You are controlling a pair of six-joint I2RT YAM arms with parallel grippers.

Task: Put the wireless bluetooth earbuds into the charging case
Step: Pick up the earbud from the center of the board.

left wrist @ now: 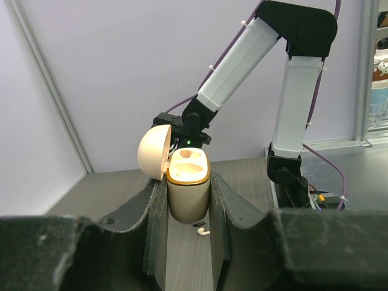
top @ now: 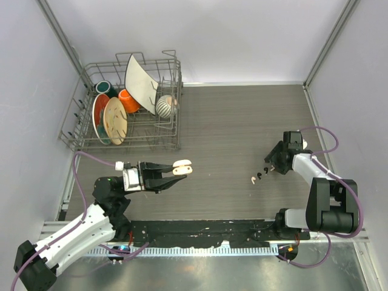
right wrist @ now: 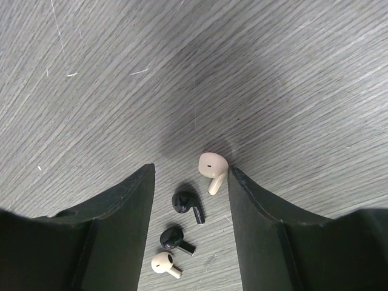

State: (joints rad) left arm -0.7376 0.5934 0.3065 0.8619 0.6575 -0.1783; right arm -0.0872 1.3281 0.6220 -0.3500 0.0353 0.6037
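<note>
your left gripper (top: 177,172) is clenched on the cream charging case (left wrist: 188,189), its fingers pressing the body from both sides. the lid (left wrist: 153,151) is swung back to one side, so the gold-rimmed sockets face up and open (that looks like the point of holding it this way: a steady, open target for the other arm). in the top view the case sits well left of the earbuds, with bare table (top: 230,121) between them.

your right gripper (right wrist: 191,173) hangs over the earbuds with its fingers spread and nothing held. one cream-white earbud (right wrist: 212,167) lies just inside the right finger, too close to say whether it touches. two black earbuds (right wrist: 185,203) lie nearer the middle of the gap, and a second cream-white earbud (right wrist: 162,262) lies nearest the camera. all four are on the table, none in the case.

judging from this, you are lining up a first pick. the buds lie close together, so closing here risks pinching two at once or flicking one away; centre on a single bud first.
</note>
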